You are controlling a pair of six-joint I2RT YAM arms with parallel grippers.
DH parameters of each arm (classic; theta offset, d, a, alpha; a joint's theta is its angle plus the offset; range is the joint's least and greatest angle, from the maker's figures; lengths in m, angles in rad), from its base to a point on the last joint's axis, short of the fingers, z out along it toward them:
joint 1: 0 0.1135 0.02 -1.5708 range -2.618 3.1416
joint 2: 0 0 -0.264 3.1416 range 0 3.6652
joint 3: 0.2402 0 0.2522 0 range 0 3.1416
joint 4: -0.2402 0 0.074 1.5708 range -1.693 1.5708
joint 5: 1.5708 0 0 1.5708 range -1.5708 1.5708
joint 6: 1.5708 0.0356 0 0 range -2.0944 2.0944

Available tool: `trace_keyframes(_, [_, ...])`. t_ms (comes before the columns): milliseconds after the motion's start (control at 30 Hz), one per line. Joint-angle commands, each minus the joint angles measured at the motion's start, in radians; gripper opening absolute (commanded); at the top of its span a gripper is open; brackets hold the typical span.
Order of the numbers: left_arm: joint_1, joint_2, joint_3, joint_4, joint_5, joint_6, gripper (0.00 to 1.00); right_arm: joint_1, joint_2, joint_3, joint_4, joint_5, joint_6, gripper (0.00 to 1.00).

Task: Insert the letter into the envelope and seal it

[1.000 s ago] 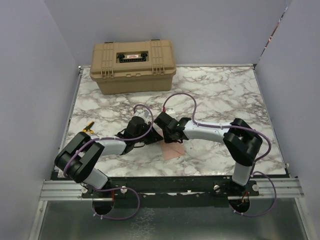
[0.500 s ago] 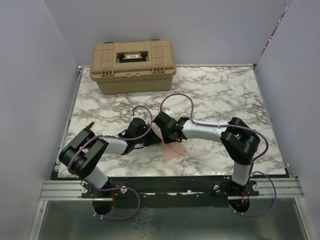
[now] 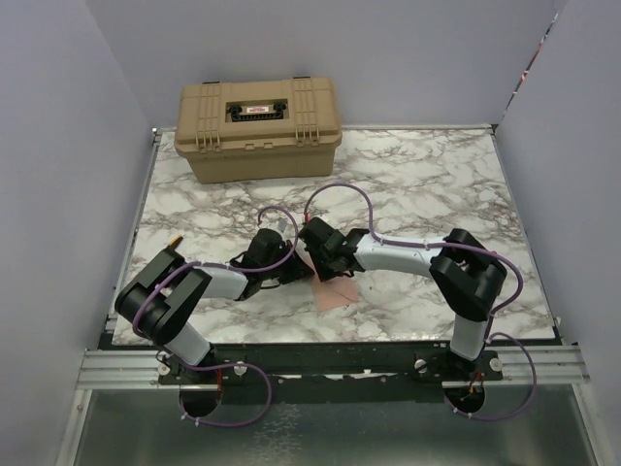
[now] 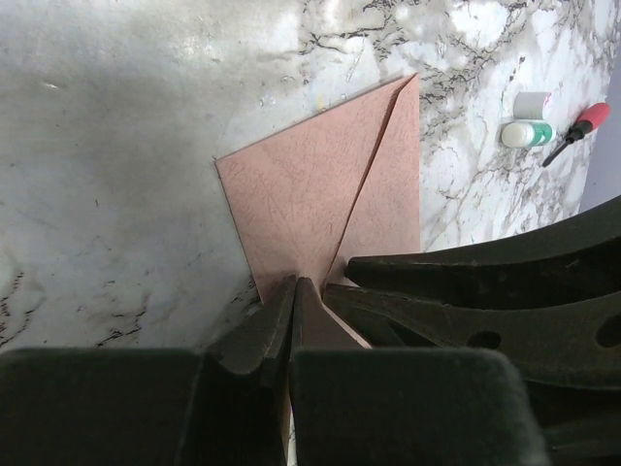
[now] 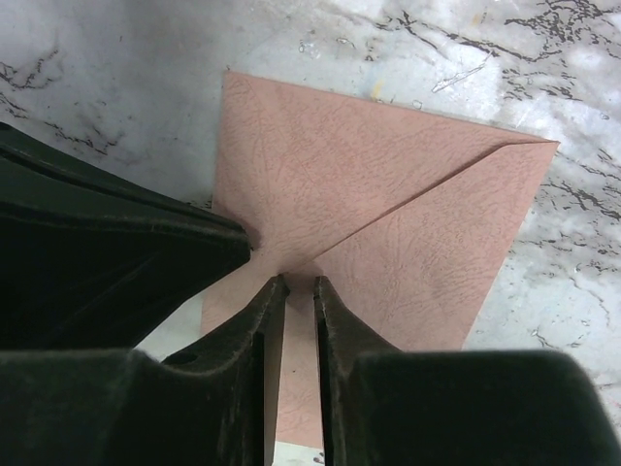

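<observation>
The left claw (image 4: 293, 283), shut with its tips down on the envelope (image 4: 310, 184) lying flat on the bench (image 4: 116, 146) between the arms, meets the right claw (image 5: 299, 283), barely parted and empty, where the folds converge, both equally near; its long axis is hidden.

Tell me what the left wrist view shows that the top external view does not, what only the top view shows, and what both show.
Only the left wrist view: a small bottle and a red-handled tool lying on the table, and the fold lines of the envelope. Only the top view: the tan case at the far edge. Both: the envelope, the marble table and the left gripper at the envelope.
</observation>
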Motion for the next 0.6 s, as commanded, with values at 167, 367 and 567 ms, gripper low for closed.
trace_keyframes(167, [0.010,0.026,-0.020,-0.039,-0.025,0.019,0.00,0.011,0.020,-0.068,-0.087,-0.090,-0.036,0.26])
trace_keyframes(367, [0.013,0.030,-0.023,-0.039,-0.023,0.022,0.00,0.011,-0.008,-0.100,-0.061,-0.084,0.002,0.18])
trace_keyframes(567, [0.017,0.034,-0.017,-0.039,-0.020,0.023,0.00,0.011,-0.038,-0.144,-0.053,-0.095,0.009,0.14])
